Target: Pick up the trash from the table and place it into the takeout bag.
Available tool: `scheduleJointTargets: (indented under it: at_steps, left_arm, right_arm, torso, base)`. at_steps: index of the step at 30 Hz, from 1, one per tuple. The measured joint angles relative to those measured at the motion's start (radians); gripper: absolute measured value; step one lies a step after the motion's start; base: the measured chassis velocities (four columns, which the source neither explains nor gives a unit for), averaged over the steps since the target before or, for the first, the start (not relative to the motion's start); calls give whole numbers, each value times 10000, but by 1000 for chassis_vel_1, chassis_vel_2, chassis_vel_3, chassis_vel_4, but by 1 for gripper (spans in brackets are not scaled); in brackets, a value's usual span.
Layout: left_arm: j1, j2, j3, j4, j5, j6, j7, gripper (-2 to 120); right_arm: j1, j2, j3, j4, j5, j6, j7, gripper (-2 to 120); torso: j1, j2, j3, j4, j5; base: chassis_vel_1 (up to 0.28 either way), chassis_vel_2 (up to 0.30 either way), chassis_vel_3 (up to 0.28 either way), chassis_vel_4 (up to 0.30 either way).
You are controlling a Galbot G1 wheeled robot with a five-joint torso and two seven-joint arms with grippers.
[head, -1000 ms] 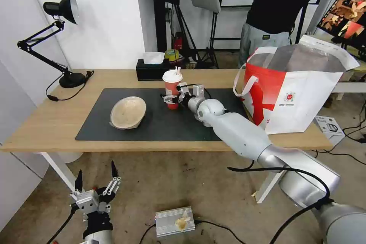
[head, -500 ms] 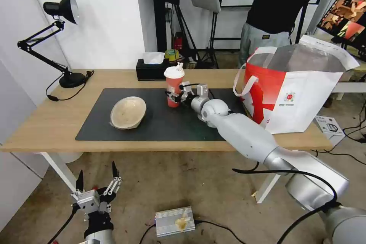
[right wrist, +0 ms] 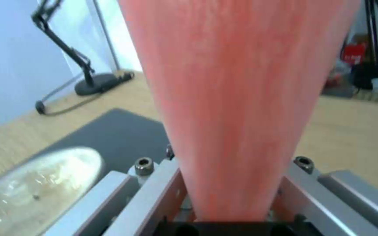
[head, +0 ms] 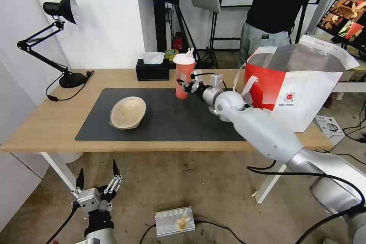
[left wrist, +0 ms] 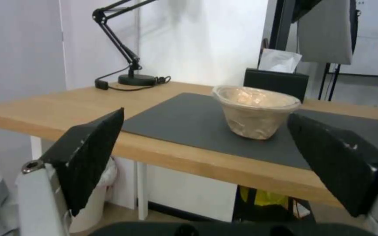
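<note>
Right hand grips red cup — lifted (tilted) above mat.

Bowl left of bag

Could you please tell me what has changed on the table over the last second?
The right gripper, now shut on the red paper cup, has lifted it off the dark mat and carried it toward the takeout bag. The beige lidded bowl stayed put, and the left gripper stays open in front of the table.
</note>
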Motion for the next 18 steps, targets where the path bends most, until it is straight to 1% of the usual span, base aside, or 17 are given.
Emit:
scheduleJointTargets:
  at_steps: [1,5,6,9,10,11,15,16,18]
  left_arm:
    - [0,0,0,0,0,0,0,100]
    - [36,0,4,-110,16,20,0,100]
    - [36,0,4,-110,16,20,0,100]
    - [17,-2,-5,-141,-6,188,-61,100]
    - [-4,-1,-6,-141,-13,224,-99,100]
    - [-4,-1,-6,-141,-13,224,-99,100]
    - [-32,6,38,-189,-11,296,-93,100]
    - [-32,6,38,-189,-11,296,-93,100]
    - [-116,8,80,-201,-7,407,-87,100]
  right_arm:
    - [0,0,0,0,0,0,0,6]
    - [240,-588,207,1002,358,-358,575,6]
    - [240,-588,207,1002,358,-358,575,6]
    - [417,-1207,360,1836,859,-683,1077,6]
    - [468,-1537,476,2278,1104,-817,1283,6]
    - [468,-1537,476,2278,1104,-817,1283,6]
    - [623,-2587,668,3400,1588,-1209,1777,6]
    - [623,-2587,668,3400,1588,-1209,1777,6]
    - [671,-3081,794,3901,1806,-1320,2044,6]
  torso:
    - [0,0,0,0,0]
    - [0,0,0,2,0]
    - [0,0,0,2,0]
    - [0,0,0,1,-1]
    - [0,0,0,1,2]
    - [0,0,0,1,2]
    - [0,1,-1,-1,1]
    - [0,1,-1,-1,1]
    - [-1,0,-1,0,0]
  base:
    - [0,0,0,0]
    - [0,0,0,0]
    - [0,0,0,0]
    - [0,0,0,0]
    - [0,0,0,0]
    - [0,0,0,0]
    - [0,0,0,0]
    - [0,0,0,0]
    - [0,0,0,0]
